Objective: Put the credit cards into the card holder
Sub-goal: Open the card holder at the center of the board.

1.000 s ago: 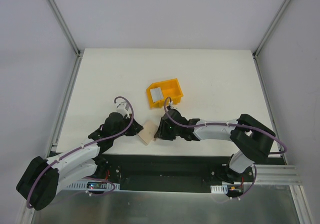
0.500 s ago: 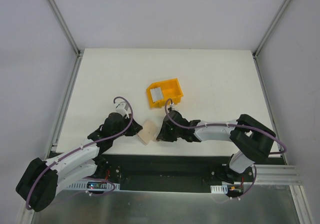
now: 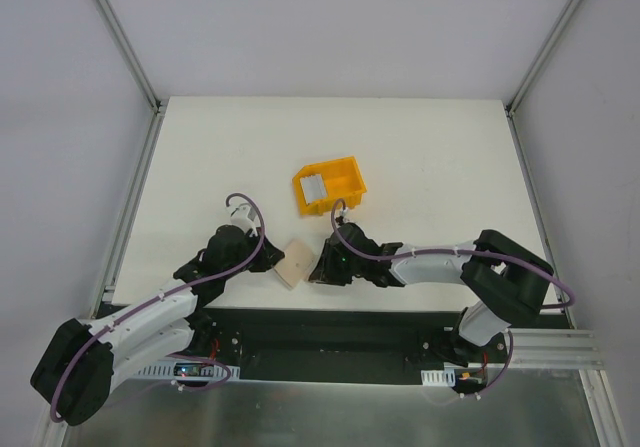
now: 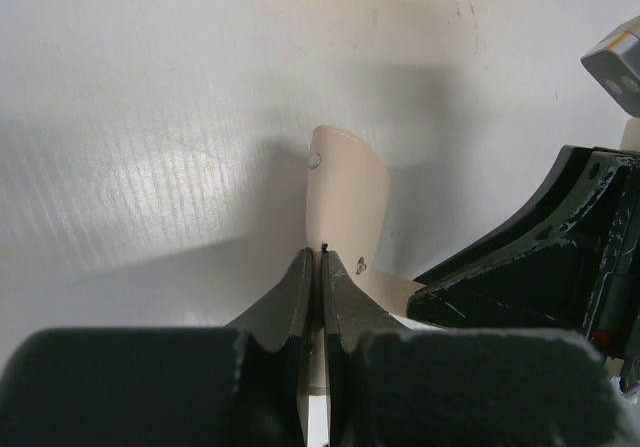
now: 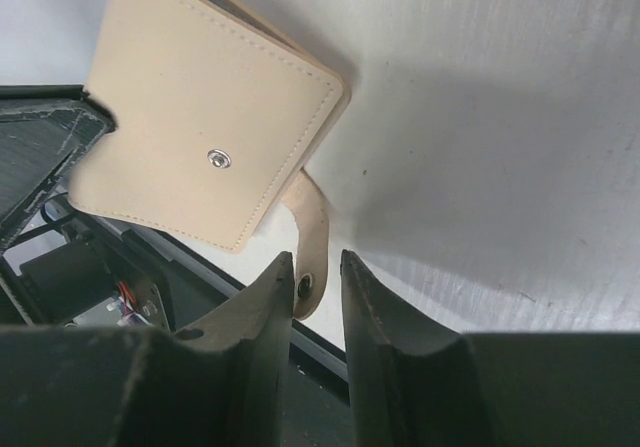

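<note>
**Right arm drops onto the closure strap while the left pins the wallet**

The small beige, leather-like folding card holder [image 5: 200,157] sits near the front edge of the white table [image 3: 220,157], between the two arms, and it has barely moved over the last second. The left gripper [image 4: 318,267] keeps its fingers pressed together on one edge of it, holding it tilted up off the surface.

The right gripper [image 5: 312,267] has slid a little toward the near edge. Its fingers now stand narrowly apart with the holder's thin beige closure strap [image 5: 310,229] between them. Whether they already pinch it cannot be told, as a sliver of table shows beside the strap. The round metal snap button [image 5: 218,158] on the outer face is uncovered, so the strap seems to be unfastened.

Several shiny silvery-grey credit cards lie untouched in the yellow plastic bin [image 3: 345,177], well behind the holder.

The work therefore looks to be in the opening stage. Once the strap is pulled back and the flap opened, a pocket should be exposed. No card has been loaded yet.
</note>
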Robot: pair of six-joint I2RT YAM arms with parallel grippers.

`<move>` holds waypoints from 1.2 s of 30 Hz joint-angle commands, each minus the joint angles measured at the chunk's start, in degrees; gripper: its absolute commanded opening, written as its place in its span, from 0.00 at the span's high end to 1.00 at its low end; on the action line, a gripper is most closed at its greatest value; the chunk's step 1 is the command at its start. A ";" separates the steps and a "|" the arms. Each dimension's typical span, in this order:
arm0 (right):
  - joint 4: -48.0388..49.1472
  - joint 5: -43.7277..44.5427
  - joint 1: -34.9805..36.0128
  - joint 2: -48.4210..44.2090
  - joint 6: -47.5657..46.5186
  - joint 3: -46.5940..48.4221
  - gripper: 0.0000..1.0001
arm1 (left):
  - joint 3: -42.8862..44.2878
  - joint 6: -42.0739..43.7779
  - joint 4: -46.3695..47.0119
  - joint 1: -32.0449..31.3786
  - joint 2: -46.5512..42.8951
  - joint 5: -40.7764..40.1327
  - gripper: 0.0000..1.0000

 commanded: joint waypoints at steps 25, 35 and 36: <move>-3.78 -0.89 -1.51 -10.43 -13.46 4.11 1.00 | 7.54 10.00 0.73 -0.78 5.42 9.37 0.08; -3.51 -1.42 -1.52 -11.57 -14.08 4.99 0.99 | 10.27 12.46 -1.02 -2.10 10.87 11.05 0.07; -3.51 -1.42 -1.52 -11.57 -14.17 5.07 0.99 | 10.80 12.64 -1.81 -2.28 11.57 10.61 0.09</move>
